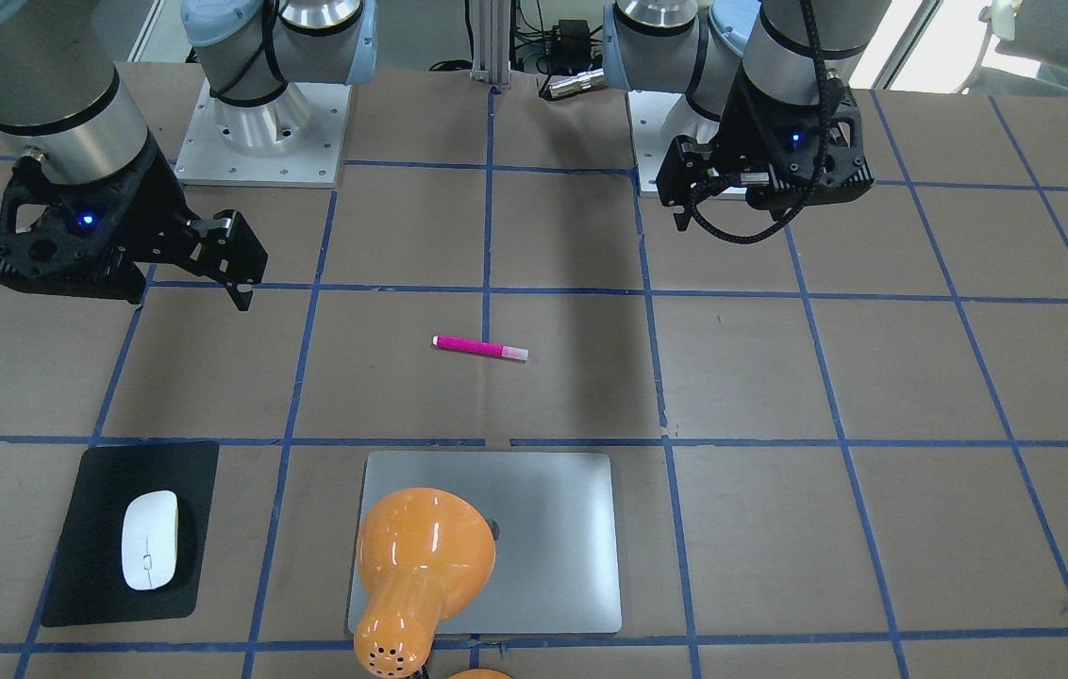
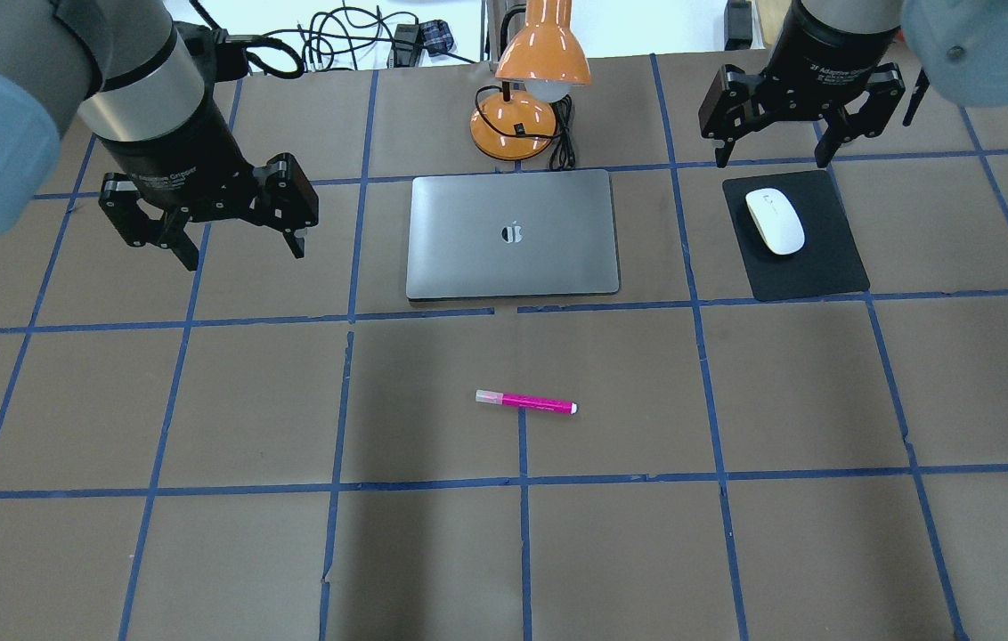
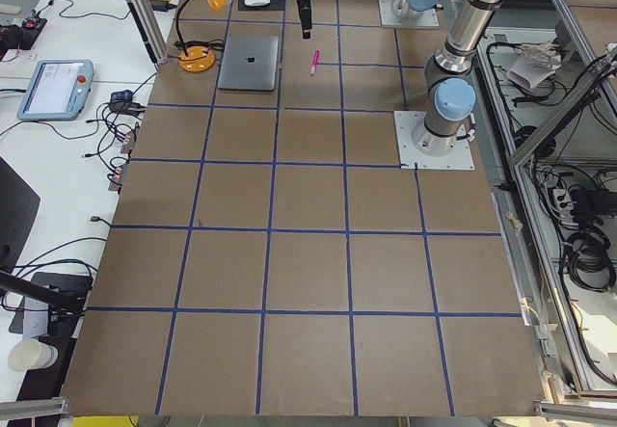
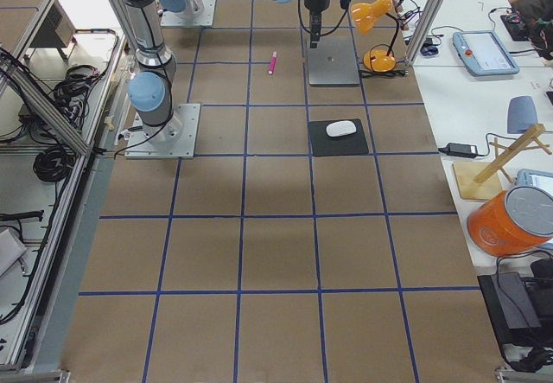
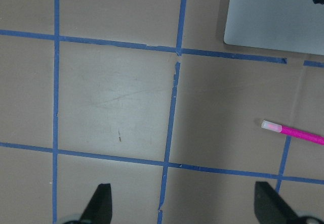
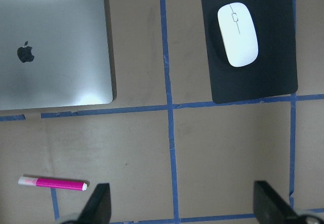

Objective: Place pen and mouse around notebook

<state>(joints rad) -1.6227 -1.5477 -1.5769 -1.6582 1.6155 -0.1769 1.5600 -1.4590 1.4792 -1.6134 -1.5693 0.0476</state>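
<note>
The notebook (image 2: 513, 233) lies flat and closed, logo up, near the counter's (image 2: 201, 552) edge on the operators' side. An orange lamp (image 2: 526, 89) stands between it and that edge, its shade overhanging the lid in the front-facing view. Toward the counter's end on the robot's right, just beside the notebook but apart from it, a black mat (image 2: 816, 267) carries the mouse (image 2: 774, 221), which sits on the mat's half nearer the notebook. The pen (image 2: 526, 402) rests on bare counter between the notebook and the robot-side edge, well apart from both the notebook and the mouse. It lies roughly parallel to the notebook's long side, pale tip toward the robot's left.

The left pincer (image 2: 244, 254) hangs spread and empty above bare counter on the notebook's left. The right pincer (image 2: 772, 160), also spread and empty, seems to hover over bare counter on the robot's side of the mat, though its height is hard to judge.
</note>
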